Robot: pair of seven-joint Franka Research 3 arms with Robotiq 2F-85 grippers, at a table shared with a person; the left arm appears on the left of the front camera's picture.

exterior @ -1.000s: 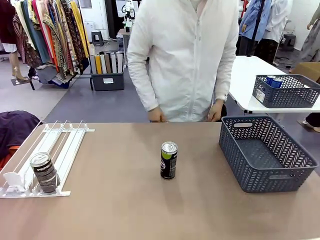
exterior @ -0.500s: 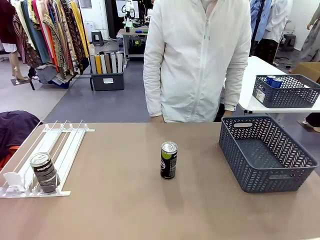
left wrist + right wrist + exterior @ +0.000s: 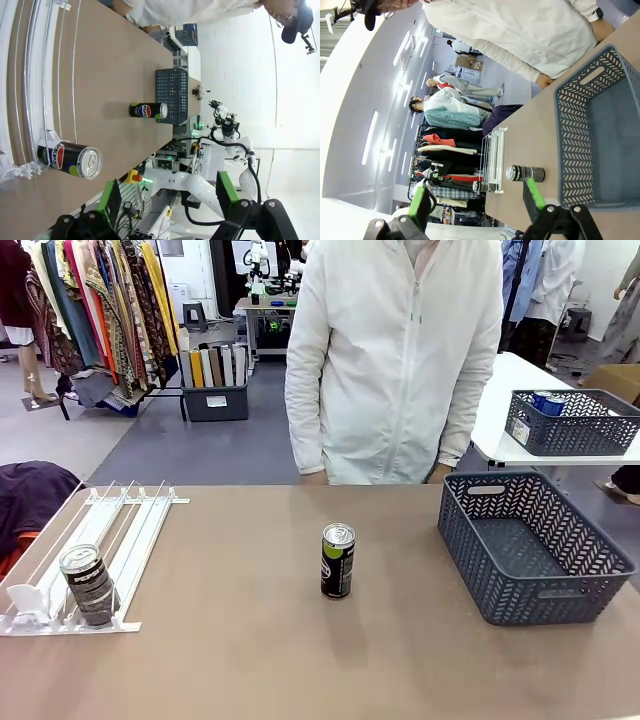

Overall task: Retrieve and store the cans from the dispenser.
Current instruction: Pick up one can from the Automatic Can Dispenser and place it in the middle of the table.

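One dark can (image 3: 338, 560) with a green mark stands upright in the middle of the table. A second dark can (image 3: 90, 585) stands at the near end of the white dispenser (image 3: 120, 530) on the left, against its stop tabs. In the left wrist view my left gripper (image 3: 167, 200) is open and empty, well short of the dispenser can (image 3: 70, 157) and the table can (image 3: 148, 110). In the right wrist view my right gripper (image 3: 475, 200) is open too, with the table can (image 3: 525, 173) and the dispenser (image 3: 492, 160) farther off.
An empty dark grey lattice basket (image 3: 530, 545) sits at the table's right. A person in a white jacket (image 3: 395, 360) stands at the far edge. On a separate white table behind, another grey basket (image 3: 570, 425) holds blue cans.
The person has shifted to the right a little, hands still down at the table edge. Both cans stand where they were.
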